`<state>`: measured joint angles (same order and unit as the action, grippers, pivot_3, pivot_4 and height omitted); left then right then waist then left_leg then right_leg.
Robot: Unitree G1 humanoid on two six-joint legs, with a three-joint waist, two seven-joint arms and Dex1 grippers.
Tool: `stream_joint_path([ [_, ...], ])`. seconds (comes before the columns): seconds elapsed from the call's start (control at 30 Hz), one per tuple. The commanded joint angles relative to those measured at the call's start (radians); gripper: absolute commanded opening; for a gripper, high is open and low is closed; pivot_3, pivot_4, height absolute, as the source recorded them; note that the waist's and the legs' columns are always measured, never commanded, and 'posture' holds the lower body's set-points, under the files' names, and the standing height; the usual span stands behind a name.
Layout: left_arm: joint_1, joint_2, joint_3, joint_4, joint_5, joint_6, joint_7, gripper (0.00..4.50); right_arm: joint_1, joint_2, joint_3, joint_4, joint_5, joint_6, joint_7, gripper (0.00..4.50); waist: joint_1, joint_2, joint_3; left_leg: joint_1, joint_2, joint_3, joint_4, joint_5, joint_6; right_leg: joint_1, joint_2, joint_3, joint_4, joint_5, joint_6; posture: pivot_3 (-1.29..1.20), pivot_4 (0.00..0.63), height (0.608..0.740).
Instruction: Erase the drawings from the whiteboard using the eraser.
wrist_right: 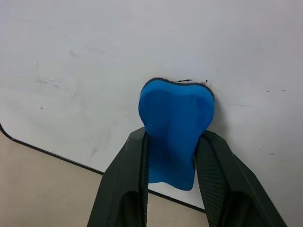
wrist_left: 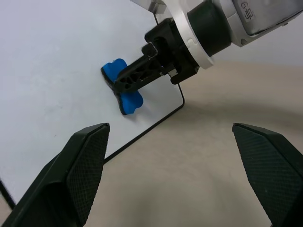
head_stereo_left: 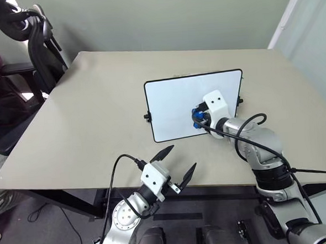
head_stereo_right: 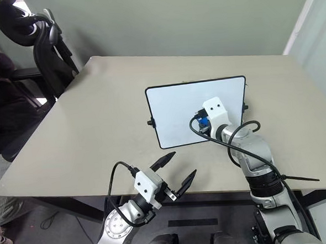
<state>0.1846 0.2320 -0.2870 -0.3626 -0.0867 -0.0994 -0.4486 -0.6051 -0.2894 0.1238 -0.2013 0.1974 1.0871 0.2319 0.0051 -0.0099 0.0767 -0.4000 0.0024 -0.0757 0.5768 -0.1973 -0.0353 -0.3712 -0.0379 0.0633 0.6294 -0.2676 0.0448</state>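
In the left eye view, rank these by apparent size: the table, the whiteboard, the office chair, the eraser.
1. table
2. whiteboard
3. office chair, cut off by the picture's edge, so its rank against the whiteboard is unsure
4. eraser, smallest by far

both eye views look from above, forward and down over the table (head_stereo_left: 86, 132), sharing the whiteboard (head_stereo_left: 173, 105) and both arms. the left wrist view faces the board's corner from nearby, level with the table. the right wrist view sits close against the board, sharing the eraser (wrist_right: 175, 127).
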Motion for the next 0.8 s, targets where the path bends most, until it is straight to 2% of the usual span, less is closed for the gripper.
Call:
stream_joint_path([
  [0.03, -0.003, 0.0, 0.005, -0.047, -0.012, 0.0, 0.002, 4.5, 0.01, -0.075, -0.028, 0.043, -0.067, -0.025, -0.028, 1.47, 0.004, 0.0, 0.0, 0.0, 0.0, 0.0, 0.0, 0.0, 0.0, 0.0, 0.0, 0.0, 0.0, 0.0, -0.001, 0.0, 0.15, 0.73],
  [0.27, -0.012, 0.004, 0.007, -0.048, -0.019, 0.007, -0.006, 4.5, 0.028, -0.119, -0.079, 0.07, -0.093, -0.031, -0.052, 1.47, 0.009, 0.0, 0.002, -0.007, 0.0, 0.0, 0.0, 0.0, 0.0, -0.002, -0.001, 0.0, 0.0, 0.003, -0.006, 0.0, 0.15, 0.73],
  [0.4, -0.019, 0.006, 0.007, -0.046, -0.021, 0.011, -0.007, 4.5, 0.028, -0.116, -0.094, 0.071, -0.102, -0.029, -0.05, 1.47, 0.008, 0.0, 0.002, -0.008, 0.0, 0.0, 0.0, 0.0, 0.0, -0.004, 0.0, 0.0, 0.001, 0.012, 0.001, 0.0, 0.15, 0.73],
  [0.6, -0.026, 0.008, 0.006, -0.041, -0.025, 0.011, -0.009, 4.5, 0.005, -0.057, -0.094, 0.049, -0.075, -0.019, -0.041, 1.47, 0.001, -0.001, 0.001, -0.005, 0.0, 0.0, 0.0, 0.003, -0.001, -0.003, 0.0, 0.001, -0.001, 0.009, 0.006, 0.0, 0.15, 0.73],
  [0.8, -0.037, 0.007, 0.009, -0.029, -0.028, 0.009, -0.009, 4.5, -0.034, 0.05, -0.02, 0.034, -0.076, -0.03, -0.031, 1.47, -0.015, -0.002, 0.002, -0.002, 0.0, 0.001, 0.0, 0.003, -0.002, -0.003, 0.0, 0.003, -0.002, 0.01, 0.006, 0.0, 0.15, 0.73],
])
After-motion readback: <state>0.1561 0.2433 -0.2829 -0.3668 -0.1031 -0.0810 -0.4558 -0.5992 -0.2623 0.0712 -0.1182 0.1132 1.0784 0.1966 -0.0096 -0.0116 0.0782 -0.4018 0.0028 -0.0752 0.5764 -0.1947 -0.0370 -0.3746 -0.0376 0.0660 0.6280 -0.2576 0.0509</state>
